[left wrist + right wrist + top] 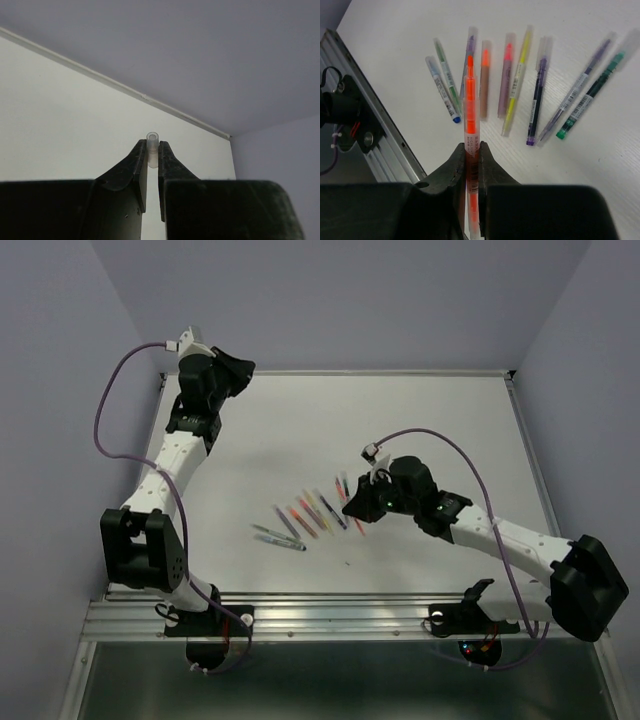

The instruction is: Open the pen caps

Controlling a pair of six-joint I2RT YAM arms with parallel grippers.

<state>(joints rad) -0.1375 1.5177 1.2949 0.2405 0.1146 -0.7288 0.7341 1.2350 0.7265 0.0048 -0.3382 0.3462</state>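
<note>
**Two tight grips, either one easy to lose**

Left gripper (152,151) is clamped by its very fingertips on a small clear plastic pen cap (152,141), held up near the far left corner of the white table (440,420). So slight a hold on a smooth tube could let the cap squirt out, and from there it might roll off over the far edge.

Right gripper (472,150) is shut around the barrel of a thin orange marker pen (470,117) with its bright tip bare. It is raised above some nine other thin marker pens (516,85) lying fanned in the middle of the table, toward the near edge; these look capped.

Pinched on a narrow barrel, the orange pen may swivel or slide; lowered carelessly, it could knock its close-packed neighbours askew or streak the table with ink; a later grasp in that tight fan may catch two pens at once.
</note>
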